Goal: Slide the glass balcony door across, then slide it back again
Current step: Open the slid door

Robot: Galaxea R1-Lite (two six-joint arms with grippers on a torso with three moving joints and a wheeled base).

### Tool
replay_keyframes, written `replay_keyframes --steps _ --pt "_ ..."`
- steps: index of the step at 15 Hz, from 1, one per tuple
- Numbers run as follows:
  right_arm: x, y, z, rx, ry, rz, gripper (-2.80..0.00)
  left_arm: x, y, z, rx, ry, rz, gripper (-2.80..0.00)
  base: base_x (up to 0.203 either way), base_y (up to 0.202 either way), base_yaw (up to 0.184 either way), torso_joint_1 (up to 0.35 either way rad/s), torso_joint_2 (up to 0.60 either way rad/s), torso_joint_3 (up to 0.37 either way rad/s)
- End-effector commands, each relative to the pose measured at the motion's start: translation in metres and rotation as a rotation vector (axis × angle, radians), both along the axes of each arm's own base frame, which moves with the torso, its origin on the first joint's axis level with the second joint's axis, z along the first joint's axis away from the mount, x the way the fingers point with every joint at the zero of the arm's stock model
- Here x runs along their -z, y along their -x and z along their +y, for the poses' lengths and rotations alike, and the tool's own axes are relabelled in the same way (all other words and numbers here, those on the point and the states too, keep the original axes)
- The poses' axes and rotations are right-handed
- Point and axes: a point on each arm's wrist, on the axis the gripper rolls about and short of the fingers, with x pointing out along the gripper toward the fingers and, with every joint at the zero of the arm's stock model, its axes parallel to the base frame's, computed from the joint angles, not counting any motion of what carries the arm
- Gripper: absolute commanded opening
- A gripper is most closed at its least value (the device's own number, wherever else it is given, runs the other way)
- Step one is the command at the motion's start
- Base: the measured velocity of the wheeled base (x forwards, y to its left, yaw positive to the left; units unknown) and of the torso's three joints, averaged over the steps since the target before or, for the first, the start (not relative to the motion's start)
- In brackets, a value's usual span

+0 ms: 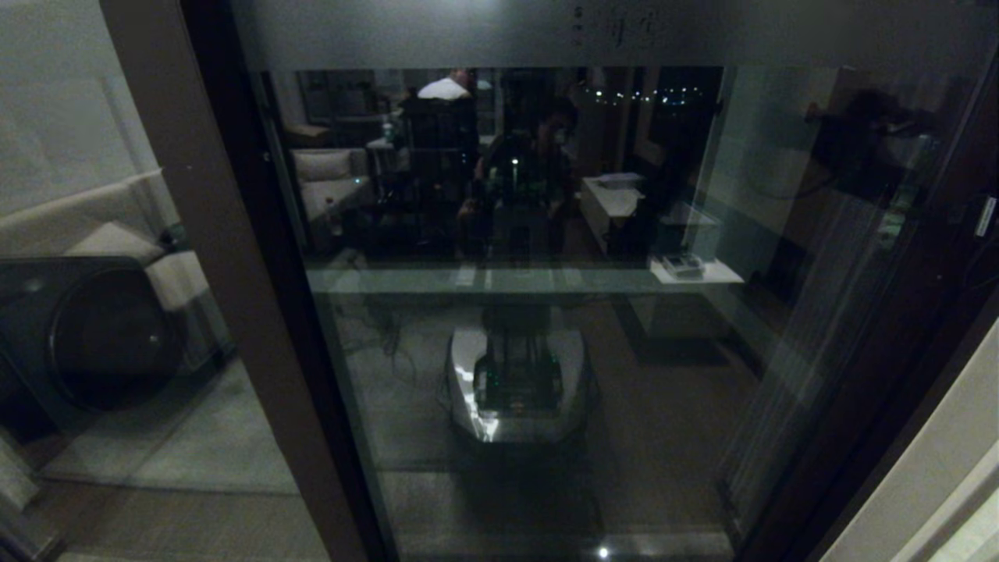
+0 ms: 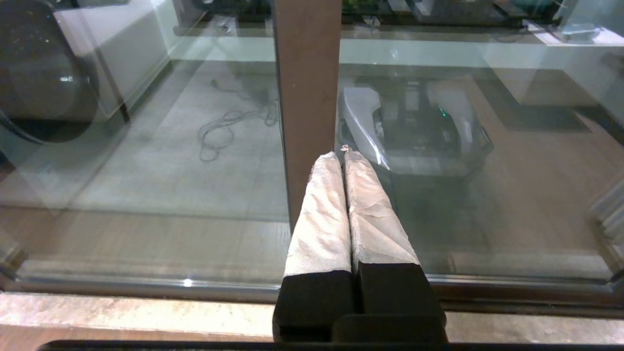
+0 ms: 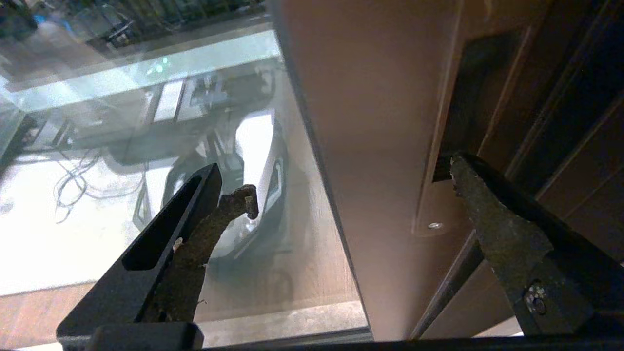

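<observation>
The glass balcony door (image 1: 546, 328) fills the head view, with a frosted band (image 1: 468, 35) along its top and a brown upright stile (image 1: 234, 312) at its left. Neither gripper shows in the head view. In the left wrist view my left gripper (image 2: 341, 155) is shut with nothing in it, and its white-wrapped fingertips (image 2: 325, 165) point at that brown stile (image 2: 307, 87), close to it. My right gripper (image 3: 353, 183) stands open across the door's other stile (image 3: 380, 122). One finger (image 3: 482, 209) has its tip at the lower end of the recessed handle slot (image 3: 475, 92). The other finger (image 3: 229, 204) is in front of the glass.
Behind the left panel stands a dark round-fronted machine (image 1: 101, 336). The glass mirrors my own base (image 1: 515, 382) and the room. A pale wall (image 1: 936, 468) closes the right side beyond the dark outer frame (image 1: 897, 351). The floor track (image 2: 146, 285) runs below the glass.
</observation>
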Motion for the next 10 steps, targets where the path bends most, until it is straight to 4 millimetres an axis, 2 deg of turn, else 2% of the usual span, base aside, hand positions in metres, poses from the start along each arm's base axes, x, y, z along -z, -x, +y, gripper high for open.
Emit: replay_keyframes --steps 1,10 --pt "0.003 -0.002 0.000 -0.007 -0.003 0.005 0.00 0.000 0.000 0.000 0.000 -0.001 0.001 -2.80 0.000 0.000 0.000 0.000 0.00 0.000" --pt "0.012 -0.016 -0.004 -0.010 0.013 -0.032 0.00 0.000 0.000 0.000 0.000 -0.001 0.001 -2.80 0.000 0.000 0.000 0.000 0.00 0.000"
